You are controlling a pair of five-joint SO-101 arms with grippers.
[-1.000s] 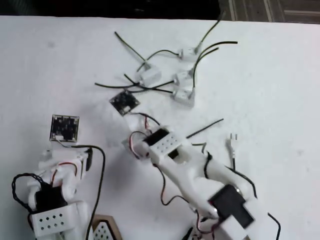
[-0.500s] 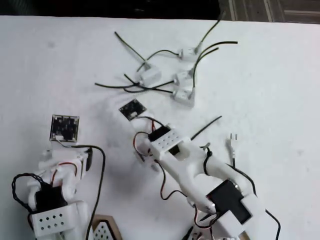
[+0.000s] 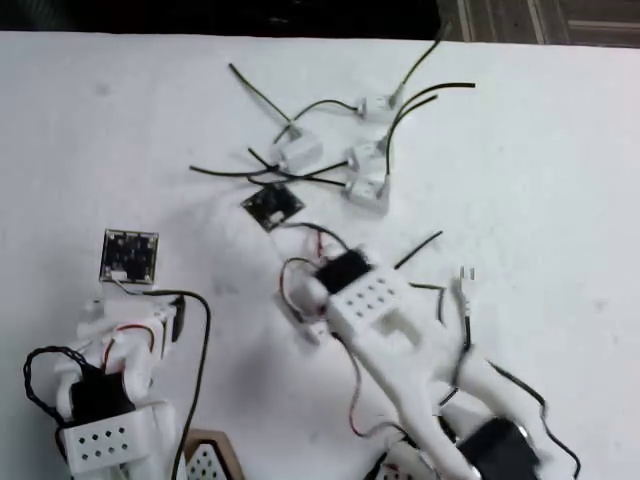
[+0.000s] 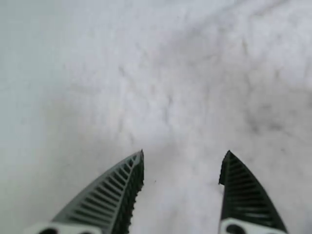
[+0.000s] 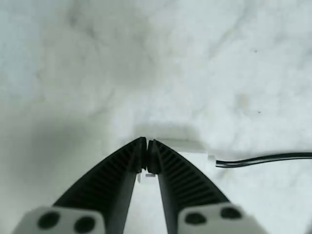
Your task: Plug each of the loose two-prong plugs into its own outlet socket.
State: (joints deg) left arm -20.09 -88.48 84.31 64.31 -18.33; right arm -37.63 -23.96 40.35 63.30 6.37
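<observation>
My right gripper (image 5: 146,144) is shut on nothing, over a white outlet block. Its black cable (image 5: 263,158) trails off sideways over the table. From above, the right arm (image 3: 365,300) lies across the middle. Its black tip board (image 3: 272,207) hides the fingers, just short of a cluster of white outlet blocks (image 3: 365,190) with black leads. A loose two-prong plug (image 3: 466,276) lies beside that arm, prongs pointing away. My left gripper (image 4: 184,153) is open over bare white tabletop, with nothing between its fingers. The left arm (image 3: 120,340) sits at the near left.
Several white blocks (image 3: 298,150) and tangled black leads (image 3: 230,173) spread over the far middle of the table. A short black lead (image 3: 418,250) lies beside the right arm. A brown object (image 3: 205,458) pokes in at the near edge.
The right arm has swung to the right and its tip has shifted slightly right, toward the cluster of blocks. The left arm has kept still.
</observation>
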